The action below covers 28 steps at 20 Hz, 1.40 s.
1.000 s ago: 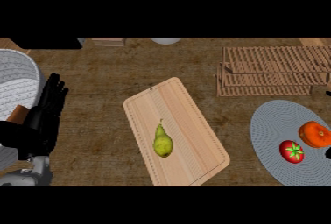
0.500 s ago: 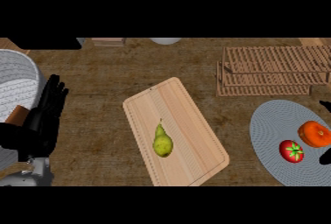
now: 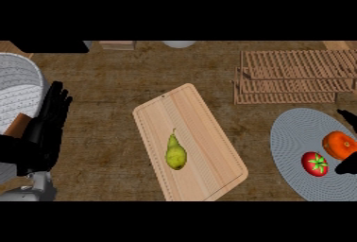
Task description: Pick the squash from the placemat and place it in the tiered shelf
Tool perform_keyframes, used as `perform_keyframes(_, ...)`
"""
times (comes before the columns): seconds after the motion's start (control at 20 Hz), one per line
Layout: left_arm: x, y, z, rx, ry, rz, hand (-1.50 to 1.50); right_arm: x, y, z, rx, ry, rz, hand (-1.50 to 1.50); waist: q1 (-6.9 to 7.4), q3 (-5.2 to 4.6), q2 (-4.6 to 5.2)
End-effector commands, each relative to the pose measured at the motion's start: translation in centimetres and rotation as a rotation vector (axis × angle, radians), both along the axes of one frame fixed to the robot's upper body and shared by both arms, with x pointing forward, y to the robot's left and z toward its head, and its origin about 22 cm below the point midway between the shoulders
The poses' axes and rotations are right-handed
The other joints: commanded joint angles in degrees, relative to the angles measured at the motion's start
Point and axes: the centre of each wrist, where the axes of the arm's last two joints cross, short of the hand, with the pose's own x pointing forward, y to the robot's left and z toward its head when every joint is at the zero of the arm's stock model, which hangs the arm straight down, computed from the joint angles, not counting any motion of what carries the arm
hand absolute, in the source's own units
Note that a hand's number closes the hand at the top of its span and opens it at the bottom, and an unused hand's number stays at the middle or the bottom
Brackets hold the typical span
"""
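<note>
An orange squash [image 3: 339,144] lies on the round grey placemat [image 3: 293,142] at the right, beside a red tomato [image 3: 315,163]. My right hand [image 3: 348,165] enters from the right edge. One dark finger shows above the squash and another part below it, spread on either side and apart from it. The wooden slatted tiered shelf [image 3: 296,75] stands behind the placemat at the upper right. At the left edge my left hand [image 3: 47,125] rests open with its fingers pointing up.
A wooden cutting board [image 3: 202,142] lies tilted in the middle with a yellow-green pear [image 3: 175,153] on it. A grey ribbed round dish [image 3: 17,90] and a small brown object [image 3: 17,124] sit at the far left. Brown counter shows between board and placemat.
My right hand has come further in from the right edge, and its dark fingers now show above and below the squash. The left hand, squash and pear have not moved.
</note>
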Motion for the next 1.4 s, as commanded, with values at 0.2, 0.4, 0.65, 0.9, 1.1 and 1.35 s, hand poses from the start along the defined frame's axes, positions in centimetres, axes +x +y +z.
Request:
perform_keyframes(0.2, 0.9, 1.1, 0.0, 0.004, 0.006, 0.001, 0.00, 0.7, -0.1, -2.0, 0.014, 0.017, 0.000, -1.50, -0.08, -0.01, -0.02)
perform_keyframes(0.4, 0.4, 0.3, -0.8, 0.006, -0.001, -0.002, 0.00, 1.8, -0.7, -2.9, 0.027, 0.061, -0.007, -1.50, 0.14, 0.00, 0.04)
perform_keyframes(0.65, 0.2, -2.1, -1.3, -0.006, 0.005, -0.012, 0.00, 1.4, -0.5, -4.1, -0.046, 0.067, 0.089, 1.50, 0.20, 0.02, 0.06)
perform_keyframes(0.9, 0.3, 1.1, -1.3, -0.006, -0.003, -0.009, 0.00, 1.3, 0.8, -5.2, -0.112, -0.039, 0.126, 1.50, 0.07, 0.00, 0.05)
perform_keyframes(1.1, -0.1, 0.2, -0.5, 0.002, 0.007, 0.013, 0.00, 1.1, 10.5, -6.7, -0.038, -0.058, 0.243, 1.50, -0.67, -0.10, -0.39)
perform_keyframes(1.35, 0.5, 1.1, 0.4, 0.017, -0.011, 0.025, 0.00, -0.1, 15.5, -6.1, 0.037, -0.079, 0.336, 1.50, -1.14, -0.08, -0.40)
